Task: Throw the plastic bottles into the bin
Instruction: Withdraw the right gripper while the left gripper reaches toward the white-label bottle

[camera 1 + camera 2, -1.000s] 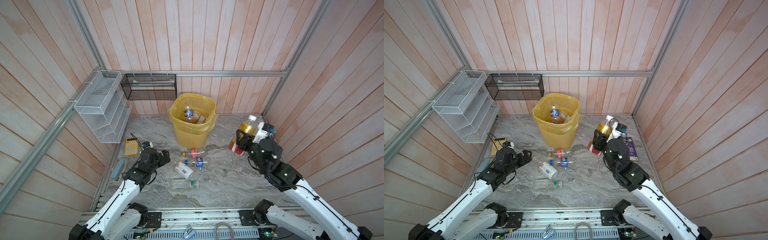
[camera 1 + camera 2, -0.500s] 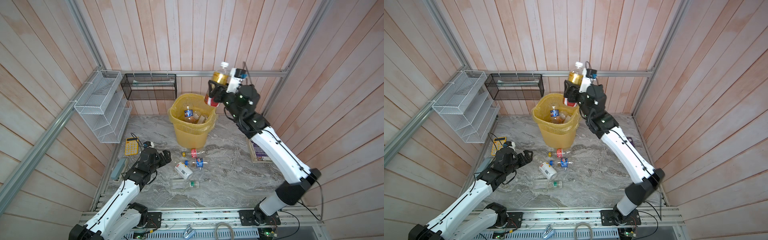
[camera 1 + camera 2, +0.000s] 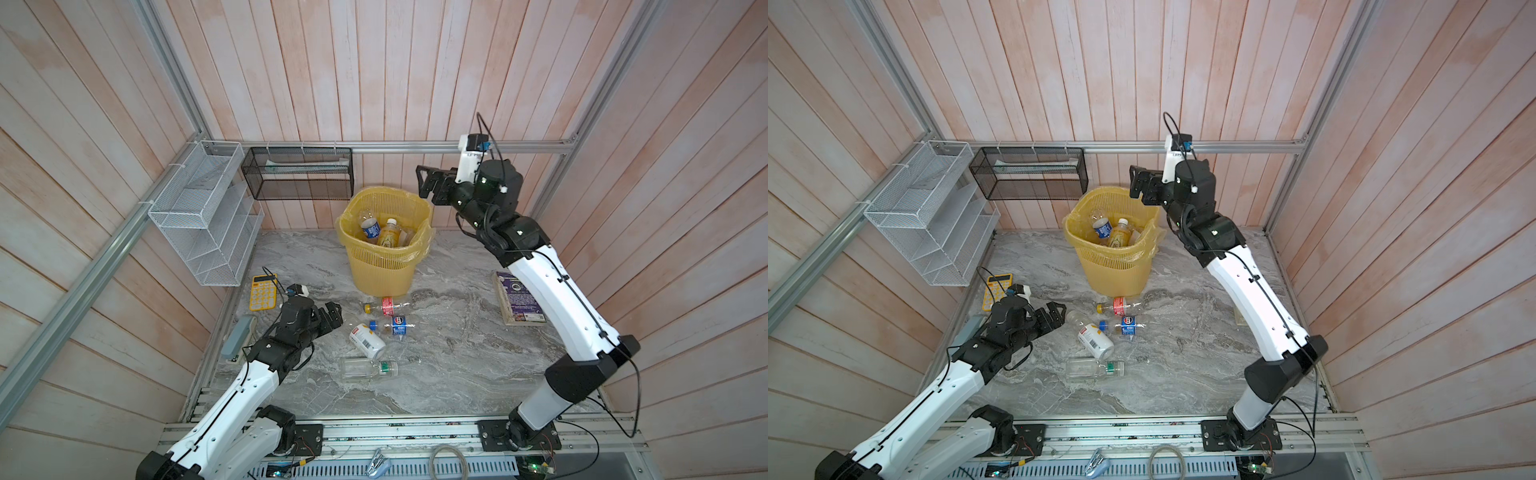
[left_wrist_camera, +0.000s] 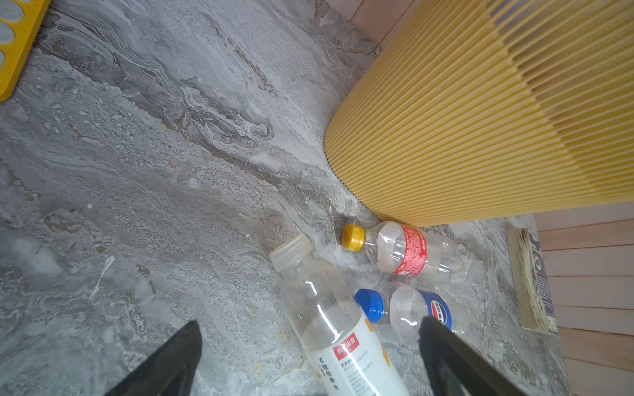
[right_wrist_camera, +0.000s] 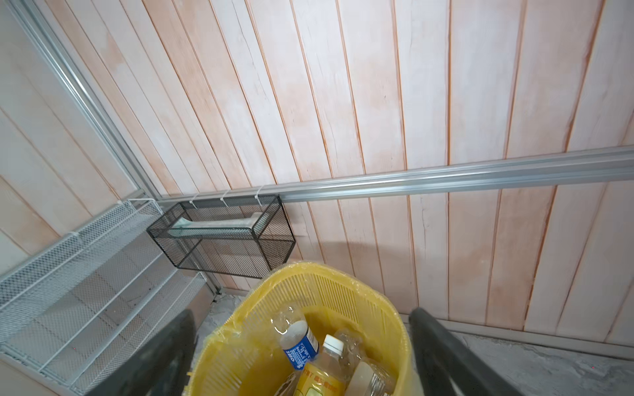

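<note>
Hovering above the bin (image 3: 382,270) rim in both top views, the right gripper (image 3: 422,182) is spread and empty. The left gripper (image 3: 334,318), spread too, sits low by four loose bottles: red-label bottle (image 3: 388,306), blue-label bottle (image 3: 399,326), white-label bottle (image 3: 368,341), green-cap bottle (image 3: 365,369). The left wrist view shows three of these near the bin wall. The right wrist view shows at least three binned bottles (image 5: 322,373), with the fingers wide apart.
</note>
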Available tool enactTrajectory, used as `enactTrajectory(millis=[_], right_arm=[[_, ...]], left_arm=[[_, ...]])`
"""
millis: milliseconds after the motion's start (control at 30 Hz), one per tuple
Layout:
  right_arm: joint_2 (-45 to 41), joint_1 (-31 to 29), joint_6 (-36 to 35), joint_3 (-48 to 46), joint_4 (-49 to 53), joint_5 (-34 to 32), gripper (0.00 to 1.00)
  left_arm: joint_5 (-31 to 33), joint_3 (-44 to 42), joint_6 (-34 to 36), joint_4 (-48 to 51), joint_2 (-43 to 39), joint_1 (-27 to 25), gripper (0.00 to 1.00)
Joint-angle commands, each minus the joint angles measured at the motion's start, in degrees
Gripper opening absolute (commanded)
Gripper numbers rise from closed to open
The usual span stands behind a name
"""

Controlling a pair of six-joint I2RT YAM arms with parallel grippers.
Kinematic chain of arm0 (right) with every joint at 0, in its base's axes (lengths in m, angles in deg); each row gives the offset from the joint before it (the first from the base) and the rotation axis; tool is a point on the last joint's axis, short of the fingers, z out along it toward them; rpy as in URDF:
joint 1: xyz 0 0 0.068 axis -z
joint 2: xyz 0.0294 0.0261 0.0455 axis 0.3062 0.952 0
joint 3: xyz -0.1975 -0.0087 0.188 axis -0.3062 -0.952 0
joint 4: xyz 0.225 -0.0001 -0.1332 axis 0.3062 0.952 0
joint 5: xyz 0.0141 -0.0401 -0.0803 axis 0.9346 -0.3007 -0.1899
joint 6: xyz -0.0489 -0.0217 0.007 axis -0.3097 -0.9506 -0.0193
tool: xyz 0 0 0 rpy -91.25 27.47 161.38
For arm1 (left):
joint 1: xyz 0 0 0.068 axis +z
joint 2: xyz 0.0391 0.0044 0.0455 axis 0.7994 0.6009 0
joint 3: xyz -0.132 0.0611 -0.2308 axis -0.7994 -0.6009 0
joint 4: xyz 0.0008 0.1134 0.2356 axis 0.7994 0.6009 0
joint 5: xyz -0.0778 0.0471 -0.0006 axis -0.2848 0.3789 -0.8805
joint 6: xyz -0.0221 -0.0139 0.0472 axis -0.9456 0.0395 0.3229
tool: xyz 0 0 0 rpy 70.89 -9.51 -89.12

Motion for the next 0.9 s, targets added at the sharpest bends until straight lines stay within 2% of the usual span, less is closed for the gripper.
enactTrajectory(millis=[0, 200, 400, 467, 633, 867], right_arm=[[-1.62, 0.62, 0.03, -6.54, -2.68, -1.1, 0.97], [-11.87, 4.2, 5.27, -28.87, -9.36, -1.34, 0.98], [-22.72, 8.06, 12.07, -52.38, -12.36, -1.13, 0.99], [-25.47, 8.94, 13.68, -57.59, -11.64, -1.55, 0.99], [-31.55, 10.14, 15.94, -66.3, -9.06, -3.07, 0.99], [-38.53, 12.45, 17.88, -71.75, -6.64, -5.61, 0.99]], left_arm=[[-0.3, 0.77, -1.6, -0.07, 0.23, -1.58, 1.0], [-0.54, -0.25, -5.22, -1.85, 3.88, -6.59, 1.0], [-3.06, -1.69, -8.92, -5.21, 8.39, -10.41, 1.0], [-3.78, -1.72, -10.33, -5.82, 10.09, -11.78, 1.0], [-4.94, -2.73, -13.34, -9.18, 12.92, -12.84, 1.0], [-4.75, -1.67, -14.44, -10.35, 17.26, -12.82, 1.0]])
